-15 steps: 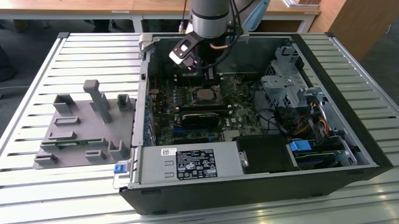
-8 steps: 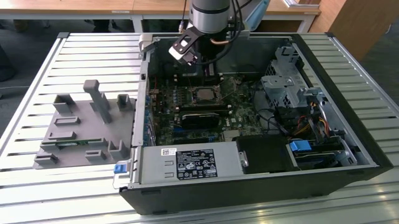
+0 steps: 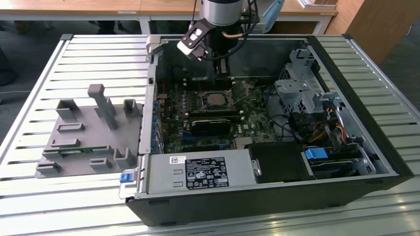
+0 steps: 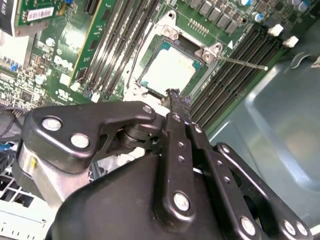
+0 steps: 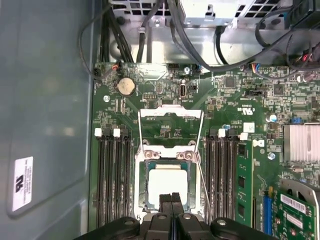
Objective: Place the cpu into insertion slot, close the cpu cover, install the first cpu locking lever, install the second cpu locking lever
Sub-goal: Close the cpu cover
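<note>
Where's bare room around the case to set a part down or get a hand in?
Free: the slatted table around the grey fixture, on the exterior view's left. Inside the case, the bare metal panel beside the memory slots. Crowded: around the tool and cpu, and the cables at the exterior view's right.

Memory slots (image 5: 112,180) flank the cpu (image 5: 167,185); overhead the open case (image 3: 262,196) seems unobstructed.

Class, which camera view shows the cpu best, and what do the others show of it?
The first wrist view: the cpu faces the camera squarely, with just one edge behind the gripper. The second wrist view shows it at a slant past the gripper; the exterior view shows it small and far off.
</note>
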You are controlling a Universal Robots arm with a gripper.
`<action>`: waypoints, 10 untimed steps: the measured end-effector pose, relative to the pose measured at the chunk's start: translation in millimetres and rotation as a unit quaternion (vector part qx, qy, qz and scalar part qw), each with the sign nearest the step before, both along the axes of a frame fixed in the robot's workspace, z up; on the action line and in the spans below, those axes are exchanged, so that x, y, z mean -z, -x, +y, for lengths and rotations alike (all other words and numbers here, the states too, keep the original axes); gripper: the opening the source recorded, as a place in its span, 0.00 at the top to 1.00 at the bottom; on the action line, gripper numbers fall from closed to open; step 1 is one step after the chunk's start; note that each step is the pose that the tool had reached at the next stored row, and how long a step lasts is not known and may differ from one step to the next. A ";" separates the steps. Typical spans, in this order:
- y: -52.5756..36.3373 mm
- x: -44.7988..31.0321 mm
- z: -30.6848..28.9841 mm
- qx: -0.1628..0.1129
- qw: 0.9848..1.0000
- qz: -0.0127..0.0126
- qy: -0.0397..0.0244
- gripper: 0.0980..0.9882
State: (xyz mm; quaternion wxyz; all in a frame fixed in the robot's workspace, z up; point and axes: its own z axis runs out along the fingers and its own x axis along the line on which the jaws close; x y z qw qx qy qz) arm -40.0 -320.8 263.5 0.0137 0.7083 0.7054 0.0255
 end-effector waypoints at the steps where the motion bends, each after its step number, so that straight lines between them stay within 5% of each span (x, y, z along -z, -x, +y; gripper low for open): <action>1: 0.2 0.0 -0.4 0.000 1.000 0.000 0.000 0.99; 10: -2.9 0.0 -5.6 0.000 1.000 0.000 0.000 0.99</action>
